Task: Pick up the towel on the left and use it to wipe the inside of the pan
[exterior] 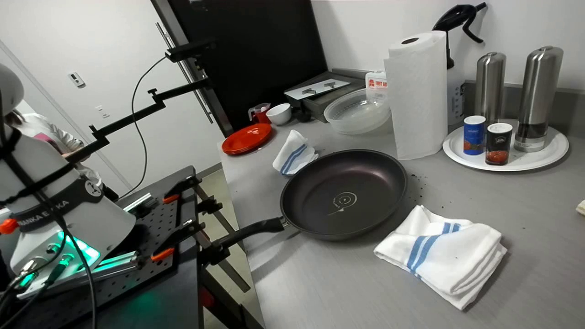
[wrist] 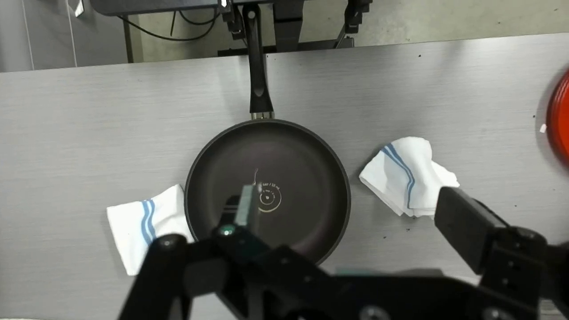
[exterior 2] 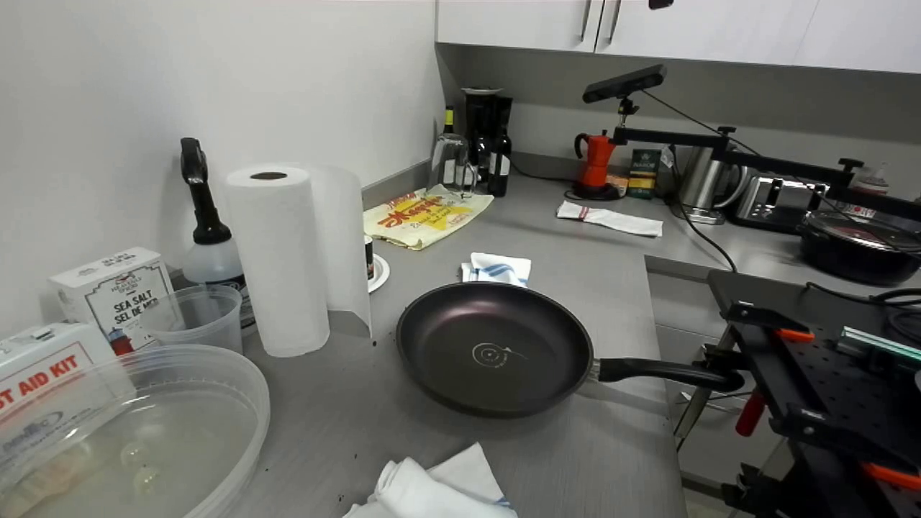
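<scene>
The towel (exterior: pixel 295 153), a folded white cloth with blue stripes, lies left of the black pan (exterior: pixel 320 201) in an exterior view. In another exterior view the towel (exterior 2: pixel 439 493) is cut by the bottom edge, nearer the camera than the pan (exterior 2: pixel 496 388). Seen from the wrist, the towel (wrist: pixel 406 175) rests to the right of the pan (wrist: pixel 302 173), a small gap apart. My gripper (wrist: pixel 350 191) hangs above the counter, open, with nothing between its widely spread fingers (wrist: pixel 464 226). One finger overlaps the pan, the other a corner of the towel. Neither exterior view clearly shows the gripper.
A second striped towel (exterior: pixel 443 256) lies on the pan's opposite side, close to its rim. The pan's handle (wrist: pixel 258 66) sticks out past the counter edge. Around stand a paper towel roll (exterior: pixel 416 100), a clear plastic container (exterior 2: pixel 245 410), red plates (exterior: pixel 247 138) and a white plate (exterior: pixel 555 141) with shakers.
</scene>
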Available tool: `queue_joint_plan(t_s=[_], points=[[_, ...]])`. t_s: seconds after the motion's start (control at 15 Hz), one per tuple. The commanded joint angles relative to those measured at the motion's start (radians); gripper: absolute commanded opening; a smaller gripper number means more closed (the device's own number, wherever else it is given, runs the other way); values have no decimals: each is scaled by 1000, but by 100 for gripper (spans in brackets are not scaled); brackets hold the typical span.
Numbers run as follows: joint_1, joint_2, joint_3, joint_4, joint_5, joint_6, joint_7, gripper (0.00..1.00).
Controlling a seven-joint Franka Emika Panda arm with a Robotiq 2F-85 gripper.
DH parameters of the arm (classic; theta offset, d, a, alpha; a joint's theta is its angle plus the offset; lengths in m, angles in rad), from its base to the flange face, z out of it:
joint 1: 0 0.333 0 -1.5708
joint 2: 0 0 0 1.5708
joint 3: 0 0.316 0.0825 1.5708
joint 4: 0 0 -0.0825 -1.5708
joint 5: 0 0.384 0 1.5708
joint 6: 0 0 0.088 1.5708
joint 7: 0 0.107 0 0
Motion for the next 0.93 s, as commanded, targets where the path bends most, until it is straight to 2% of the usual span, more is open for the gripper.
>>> queue_joint_plan(t_s=[0.0,0.4,0.87], points=[[19,37,-6,-48,53,61,-12,100],[56,154,17,-102,160,133,-11,100],[141,398,100,-138,232,262,-54,100]])
